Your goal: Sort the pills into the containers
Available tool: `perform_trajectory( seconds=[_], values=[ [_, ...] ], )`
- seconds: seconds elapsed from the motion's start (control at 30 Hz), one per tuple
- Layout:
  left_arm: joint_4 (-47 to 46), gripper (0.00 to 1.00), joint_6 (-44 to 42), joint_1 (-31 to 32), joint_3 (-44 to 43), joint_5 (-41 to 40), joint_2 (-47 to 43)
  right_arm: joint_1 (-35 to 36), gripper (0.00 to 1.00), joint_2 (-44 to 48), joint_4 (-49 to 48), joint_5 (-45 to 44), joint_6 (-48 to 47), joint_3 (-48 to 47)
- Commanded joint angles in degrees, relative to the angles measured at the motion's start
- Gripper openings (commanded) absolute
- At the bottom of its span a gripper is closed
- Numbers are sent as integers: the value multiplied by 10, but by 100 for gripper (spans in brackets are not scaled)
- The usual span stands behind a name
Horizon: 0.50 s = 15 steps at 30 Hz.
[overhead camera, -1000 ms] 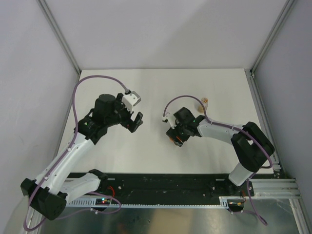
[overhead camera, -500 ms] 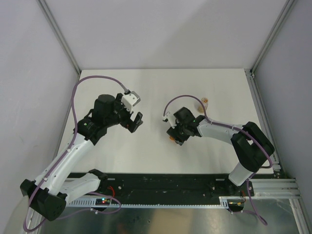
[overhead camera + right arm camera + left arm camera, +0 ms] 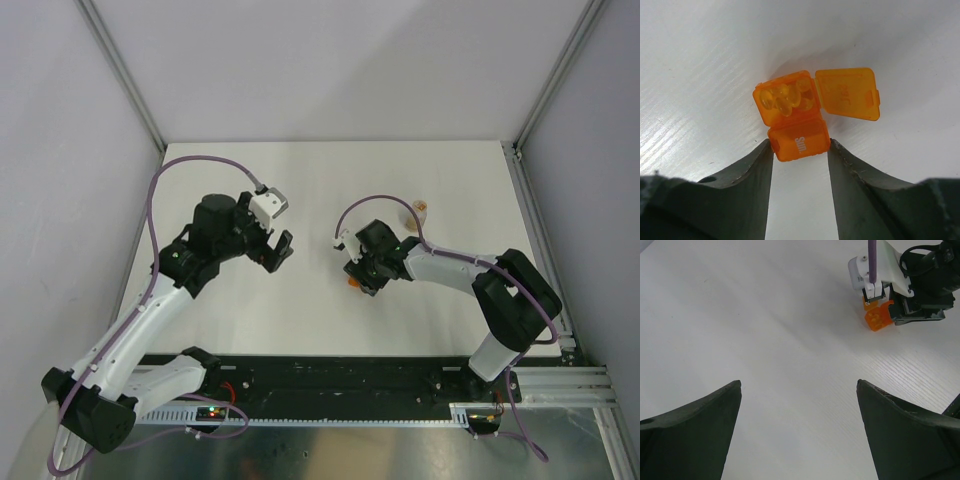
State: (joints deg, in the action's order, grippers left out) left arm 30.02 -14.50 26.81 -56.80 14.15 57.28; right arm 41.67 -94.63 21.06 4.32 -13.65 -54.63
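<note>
The pill box (image 3: 795, 120) sits near the middle of the worktop (image 3: 700, 60), its long axis running straight up the right wrist frame, away from the right gripper (image 3: 800, 145). That gripper clamps the nearer cell, marked "Sun", on both sides. The farther cell is open, its lid (image 3: 846, 93) flipped right, with several pills (image 3: 785, 97) inside, too crowded to count. One box, two cells, one vial (image 3: 420, 209) toward the upper right. The left gripper (image 3: 799, 384) hangs wide open, well apart.
</note>
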Motion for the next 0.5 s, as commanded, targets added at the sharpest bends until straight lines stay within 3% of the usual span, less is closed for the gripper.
perform_trajectory(
  seconds=[0.0, 0.47],
  values=[
    [-19, 100, 3, -6, 7, 6, -15, 2, 42, -1, -14, -2, 2, 0],
    [-20, 100, 3, -6, 4, 10, -9, -9, 32, 2, -12, 21, -1, 0]
  ],
)
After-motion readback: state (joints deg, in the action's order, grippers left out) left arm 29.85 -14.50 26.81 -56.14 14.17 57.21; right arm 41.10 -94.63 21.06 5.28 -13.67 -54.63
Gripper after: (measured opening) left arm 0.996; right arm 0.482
